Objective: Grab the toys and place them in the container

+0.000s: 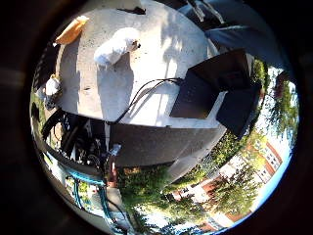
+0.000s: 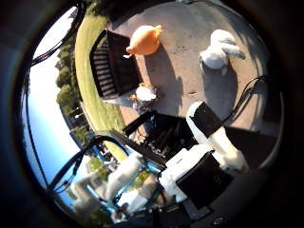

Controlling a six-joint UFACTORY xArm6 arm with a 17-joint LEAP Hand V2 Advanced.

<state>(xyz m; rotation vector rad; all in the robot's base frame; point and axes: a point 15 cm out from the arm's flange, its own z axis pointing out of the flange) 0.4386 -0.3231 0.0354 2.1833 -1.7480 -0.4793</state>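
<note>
- Hand (image 2: 209, 156): fingers straight, relaxed, holding nothing.
- White plush toy (image 2: 219, 51), orange plush toy (image 2: 145, 40) lie apart on the concrete slab (image 2: 190, 71).
- Small white toy (image 2: 145, 93): hard to make out, beside the black slatted container (image 2: 111, 64).
- Open laptop (image 1: 210, 88) at slab's edge.

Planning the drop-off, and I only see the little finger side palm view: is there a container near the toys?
Observer: Yes, a black slatted container stands right beside the orange toy.
Operator: Is the robot hand holding anything?
Observer: No. The robot hand shows straight fingers with nothing in them.
Operator: And the small toy at my view's edge?
Observer: The small toy lies by the container's near corner.
</note>
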